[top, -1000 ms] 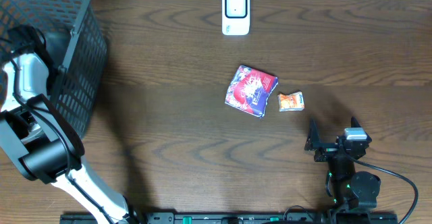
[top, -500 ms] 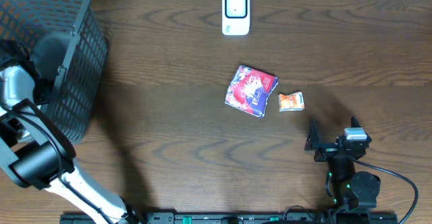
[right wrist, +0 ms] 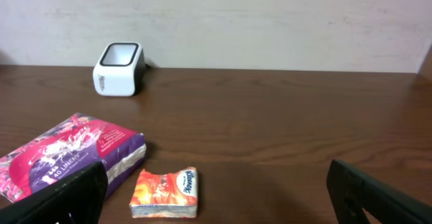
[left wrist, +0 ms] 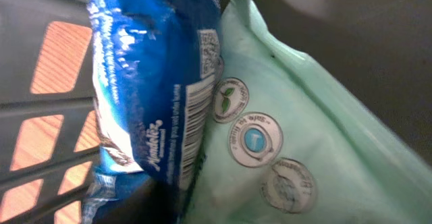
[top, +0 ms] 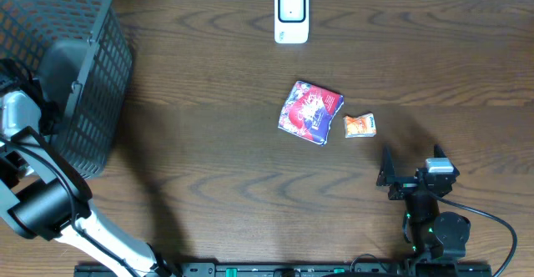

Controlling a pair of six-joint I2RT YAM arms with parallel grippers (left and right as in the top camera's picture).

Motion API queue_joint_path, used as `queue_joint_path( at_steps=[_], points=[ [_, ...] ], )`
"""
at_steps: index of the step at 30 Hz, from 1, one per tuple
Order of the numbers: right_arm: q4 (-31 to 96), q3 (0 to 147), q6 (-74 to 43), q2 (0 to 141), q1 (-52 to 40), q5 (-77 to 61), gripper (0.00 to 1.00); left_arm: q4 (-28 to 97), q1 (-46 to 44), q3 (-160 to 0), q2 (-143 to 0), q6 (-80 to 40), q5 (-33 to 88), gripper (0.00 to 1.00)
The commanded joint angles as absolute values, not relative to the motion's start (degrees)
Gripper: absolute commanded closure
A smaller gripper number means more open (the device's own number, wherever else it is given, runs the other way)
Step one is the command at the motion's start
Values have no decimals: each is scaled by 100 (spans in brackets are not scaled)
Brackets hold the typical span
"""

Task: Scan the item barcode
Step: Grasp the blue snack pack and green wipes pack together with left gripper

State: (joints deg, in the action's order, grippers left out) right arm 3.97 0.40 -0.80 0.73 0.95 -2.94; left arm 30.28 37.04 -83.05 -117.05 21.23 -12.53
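Blue foil fills the left wrist view: a blue packet (left wrist: 145, 82) is seen directly in front of the left gripper (top: 64, 67), its barcode (left wrist: 191, 126) printed along the edge that lies against a pale green packet (left wrist: 297, 156) just to the right. Both are contained in the black mesh basket (top: 100, 68), whose grid is seen behind the blue one. From overhead the left gripper is made out only as a dark mass within the basket, and no fingers are shown by its own camera, so whether it is apart, together or clamped on anything cannot be told. The right gripper (right wrist: 217, 172) is set low over the wooden table (top: 209, 168) with its fingers (right wrist: 64, 197) spread wide and nothing between them. Just ahead of it, slightly left, an orange tissue pack (right wrist: 165, 192) is laid; a purple tissue pack (right wrist: 71, 150) is found beside that, further left, and the white scanner (right wrist: 119, 69) is stood well beyond both, near the wall.
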Motion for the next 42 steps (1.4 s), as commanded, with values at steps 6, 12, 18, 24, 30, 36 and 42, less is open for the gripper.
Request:
queue_joint_path(
  at_steps=[6,12,18,24,30,36,42],
  points=[
    [416,32,-36,49,104,-292,1,3242,3358,-8016,-11299,1804,-377,91],
    [416,32,-36,49,104,-292,1,3218,3048,-8016,-10315,1326,-25,93],
    [416,32,-36,49,104,-290,1,3199,2775,-8016,-9268,1017,429,93],
    [416,32,-36,49,104,-292,1,2941,2711,-8016,-8353,738,432,93],
    [416,32,-36,49,104,-292,1,2609,2512,-8016,-7437,276,1168,93],
    [416,32,-36,49,104,-292,1,2386,1811,-8016,-6733,113,1485,93],
    [416,32,-36,49,104,-292,1,2482,663,-8014,-6547,-285,1505,93]
  ],
)
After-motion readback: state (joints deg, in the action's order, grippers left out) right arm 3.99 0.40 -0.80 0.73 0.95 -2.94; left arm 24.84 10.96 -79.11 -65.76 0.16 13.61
